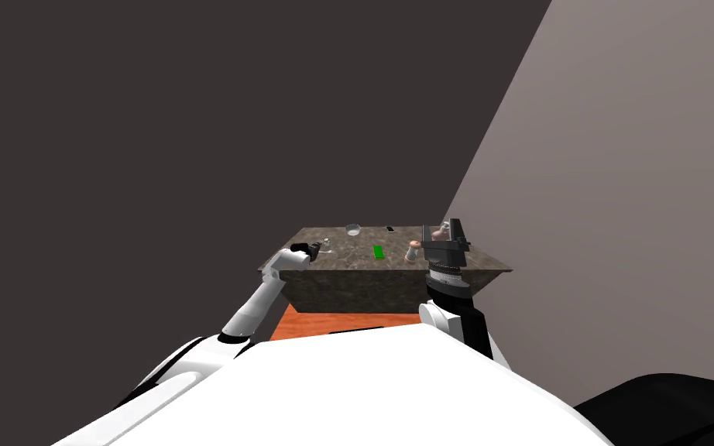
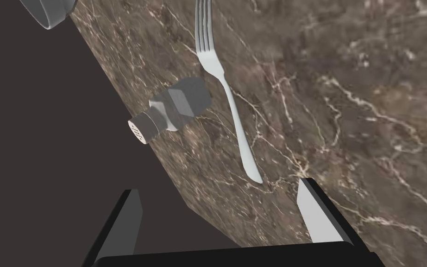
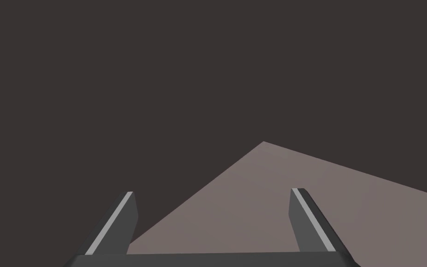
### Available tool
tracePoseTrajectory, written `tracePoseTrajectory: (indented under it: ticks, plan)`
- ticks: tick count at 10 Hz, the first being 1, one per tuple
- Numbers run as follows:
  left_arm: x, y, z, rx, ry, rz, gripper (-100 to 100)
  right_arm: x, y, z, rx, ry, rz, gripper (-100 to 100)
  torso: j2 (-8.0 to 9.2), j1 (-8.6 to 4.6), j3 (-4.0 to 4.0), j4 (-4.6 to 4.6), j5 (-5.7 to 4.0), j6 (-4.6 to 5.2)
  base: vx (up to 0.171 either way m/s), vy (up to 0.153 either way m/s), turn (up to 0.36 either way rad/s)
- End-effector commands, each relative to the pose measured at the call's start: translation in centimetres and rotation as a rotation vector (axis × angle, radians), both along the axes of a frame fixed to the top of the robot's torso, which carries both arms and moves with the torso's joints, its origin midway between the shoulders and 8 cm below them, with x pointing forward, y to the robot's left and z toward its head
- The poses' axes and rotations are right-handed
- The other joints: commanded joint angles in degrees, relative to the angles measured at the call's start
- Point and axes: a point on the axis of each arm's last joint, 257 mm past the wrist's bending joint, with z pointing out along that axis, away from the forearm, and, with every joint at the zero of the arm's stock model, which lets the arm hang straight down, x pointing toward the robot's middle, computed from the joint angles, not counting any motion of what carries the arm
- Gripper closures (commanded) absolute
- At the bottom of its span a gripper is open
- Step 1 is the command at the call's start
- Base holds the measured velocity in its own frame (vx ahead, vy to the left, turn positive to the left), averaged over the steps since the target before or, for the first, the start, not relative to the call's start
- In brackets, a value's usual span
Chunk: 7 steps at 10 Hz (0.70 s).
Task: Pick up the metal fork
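Just short of the fork's handle end, the left pincer (image 2: 222, 218) hangs open, fingers wide. The fork (image 2: 235, 120) lies flat on the marble tabletop (image 2: 347, 139), handle toward the pincer, tines away. A grey shaker (image 2: 171, 113) is just beside the fork. I judge this to be the approach step. Next the pincer must advance over the handle, lower and close, avoiding the shaker. The left wrist view gives the fork's lie. The head view adds the right pincer (image 3: 215, 222), open, well apart from the fork.
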Motion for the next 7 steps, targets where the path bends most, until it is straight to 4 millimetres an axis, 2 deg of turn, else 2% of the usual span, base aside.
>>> tracePoseTrajectory:
  ticks: [1,7]
  plan:
    - [-0.2,1.3,-1.0,-0.002,0.056,0.037,-100,0.0,0.0,0.0,0.0,0.0,0.0,0,0.0,0.0,0.0,0.0,0.0,0.0,0.038,-0.028,-0.027]
    - [-1.8,4.1,-3.5,-0.014,0.228,0.131,-100,0.0,0.0,0.0,0.0,0.0,0.0,0,0.01,0.0,0.0,0.0,0.0,-0.01,0.036,-0.023,-0.017]
